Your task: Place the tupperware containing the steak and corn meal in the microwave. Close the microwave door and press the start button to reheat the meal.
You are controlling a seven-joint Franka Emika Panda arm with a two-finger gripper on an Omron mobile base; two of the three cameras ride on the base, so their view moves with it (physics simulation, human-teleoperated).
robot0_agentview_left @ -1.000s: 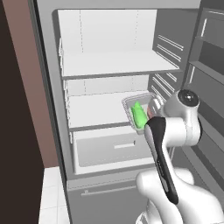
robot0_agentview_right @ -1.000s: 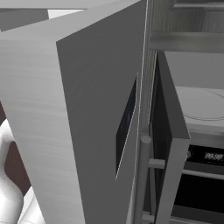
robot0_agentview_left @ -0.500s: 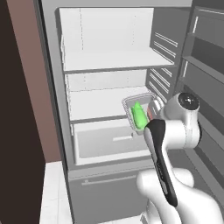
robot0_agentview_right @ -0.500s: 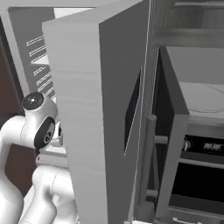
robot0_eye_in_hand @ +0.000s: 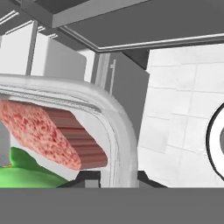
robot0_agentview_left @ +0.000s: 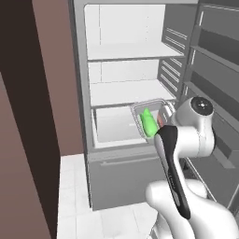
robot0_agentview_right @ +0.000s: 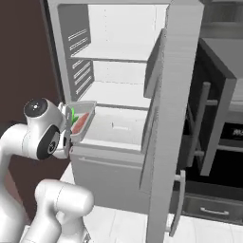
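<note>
The tub [robot0_agentview_left: 151, 122] was off any shelf, carried at the end of the arm in front of the open fridge [robot0_agentview_left: 123, 70], level with its lowest shelf and above the drawer [robot0_agentview_left: 116, 130]. It was held roughly level, its open side facing up. The green lump [robot0_agentview_left: 148, 123] and the red piece [robot0_agentview_right: 80, 122] lay inside against its wall; in the hand view the red piece [robot0_eye_in_hand: 41, 133] sat above the green lump [robot0_eye_in_hand: 26, 173], both close behind the tub's curved rim [robot0_eye_in_hand: 116, 127].

The gripper [robot0_agentview_right: 68, 137] was at the tub's rim, mostly hidden by the wrist. Whether the jaws were spread or pressed on the rim could not be told.

The fridge shelves were bare white. The fridge door [robot0_agentview_right: 163, 118] stood open, edge-on in the right base view. Right of it, the microwave door [robot0_agentview_right: 216, 99] also stood open, its bar handle [robot0_agentview_right: 201, 128] facing the camera. A white tiled floor [robot0_agentview_left: 74, 186] lay below.
</note>
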